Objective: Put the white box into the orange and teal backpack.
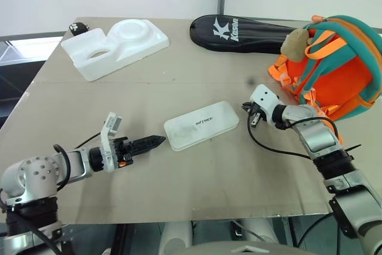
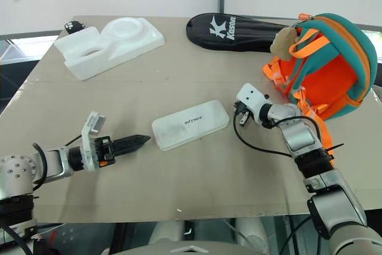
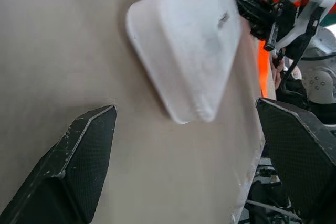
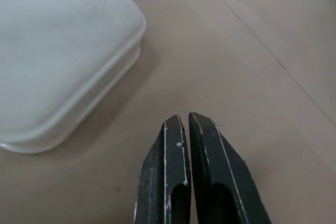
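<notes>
We judge the box light, stiff, slick; grip its long edges. Left claw spread, right claw pressed together, both empty.

white box: flat, lid up, table centre | orange and teal backpack: far right

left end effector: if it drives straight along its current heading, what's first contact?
Most likely the white box. The left end effector points at the box's near end with only bare table between. It's angled slightly down, so it could touch the table first; the depth is hard to judge.
</notes>
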You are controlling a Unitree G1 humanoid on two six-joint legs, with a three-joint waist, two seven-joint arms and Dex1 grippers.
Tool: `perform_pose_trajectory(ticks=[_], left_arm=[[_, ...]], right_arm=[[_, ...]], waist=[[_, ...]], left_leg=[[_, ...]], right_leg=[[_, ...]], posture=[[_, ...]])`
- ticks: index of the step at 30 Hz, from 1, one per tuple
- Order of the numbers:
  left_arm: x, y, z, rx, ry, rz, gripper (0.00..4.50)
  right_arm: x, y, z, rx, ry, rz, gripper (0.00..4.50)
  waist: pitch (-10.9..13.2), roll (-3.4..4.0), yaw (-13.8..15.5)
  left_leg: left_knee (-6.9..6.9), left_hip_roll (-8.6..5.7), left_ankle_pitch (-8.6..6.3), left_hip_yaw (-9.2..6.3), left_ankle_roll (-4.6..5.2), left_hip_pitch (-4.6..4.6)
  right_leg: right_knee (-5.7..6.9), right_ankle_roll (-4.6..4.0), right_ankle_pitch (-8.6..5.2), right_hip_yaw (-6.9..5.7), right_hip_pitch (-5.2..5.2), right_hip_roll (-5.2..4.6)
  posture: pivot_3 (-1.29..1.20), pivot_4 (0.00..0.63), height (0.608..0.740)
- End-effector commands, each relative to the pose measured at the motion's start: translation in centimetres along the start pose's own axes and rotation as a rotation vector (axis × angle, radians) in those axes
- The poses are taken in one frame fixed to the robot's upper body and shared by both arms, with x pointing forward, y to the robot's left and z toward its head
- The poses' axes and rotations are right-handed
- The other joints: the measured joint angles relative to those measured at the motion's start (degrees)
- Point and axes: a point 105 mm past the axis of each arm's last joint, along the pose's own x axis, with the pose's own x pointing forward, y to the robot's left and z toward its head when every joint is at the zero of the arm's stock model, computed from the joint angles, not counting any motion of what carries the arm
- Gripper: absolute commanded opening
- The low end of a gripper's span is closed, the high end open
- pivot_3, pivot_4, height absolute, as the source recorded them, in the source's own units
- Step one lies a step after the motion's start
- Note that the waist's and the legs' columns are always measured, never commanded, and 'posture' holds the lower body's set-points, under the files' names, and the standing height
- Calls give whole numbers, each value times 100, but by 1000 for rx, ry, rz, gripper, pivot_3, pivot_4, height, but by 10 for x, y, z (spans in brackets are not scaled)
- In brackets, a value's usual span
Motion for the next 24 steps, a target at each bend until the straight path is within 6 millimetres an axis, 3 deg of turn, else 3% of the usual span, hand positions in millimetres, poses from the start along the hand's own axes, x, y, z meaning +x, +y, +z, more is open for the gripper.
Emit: perform_pose_trajectory(ticks=[1,7,14,17,18,21,22,23,24], left_arm=[[15,1,-3,-20,13,-6,4374],[31,-3,-2,-58,5,-54,4374],[36,-13,-2,-83,-19,-115,4374],[34,-12,-1,-96,-52,-105,3501],[34,-13,-2,-100,-54,-108,2883],[32,-16,-4,-100,-58,-118,1687],[32,-16,-4,-101,-61,-116,1529],[31,-16,-4,-98,-64,-113,1090],[31,-16,-4,-97,-66,-111,1087]], right_arm=[[8,12,15,-77,-41,80,0],[22,45,33,-82,-115,212,0],[28,58,35,-62,-131,222,0],[26,58,36,-24,-153,202,0],[23,57,37,-7,-163,188,0],[13,49,41,46,-198,131,0],[10,48,42,63,-205,118,0],[6,46,42,75,-211,105,0],[4,46,43,82,-214,98,0]], waist=[[0,1,19],[-1,0,4],[-6,1,9],[-6,0,6],[-6,0,7],[-7,-2,11],[-7,-1,11],[-7,-1,8],[-7,-1,8]], left_leg=[[1,0,0,-1,0,0],[27,-1,0,-6,1,10],[31,0,0,-7,0,12],[31,-1,0,-7,0,9],[31,-1,0,-7,0,9],[29,0,0,-13,0,6],[29,0,0,-14,-1,5],[29,0,0,-13,-1,6],[29,0,0,-13,-1,6]], right_leg=[[2,0,0,-3,1,-1],[6,2,2,-3,21,-2],[13,2,2,-3,23,-2],[13,2,2,-3,23,-4],[13,2,2,-3,22,-4],[13,2,2,-9,21,-3],[13,2,2,-10,21,-4],[13,2,2,-10,21,-5],[13,1,2,-10,21,-4]], posture=[[0,150,740],[0,150,740],[0,150,740],[0,150,740],[0,150,740],[0,150,740],[0,150,740],[0,150,740],[0,150,740]])
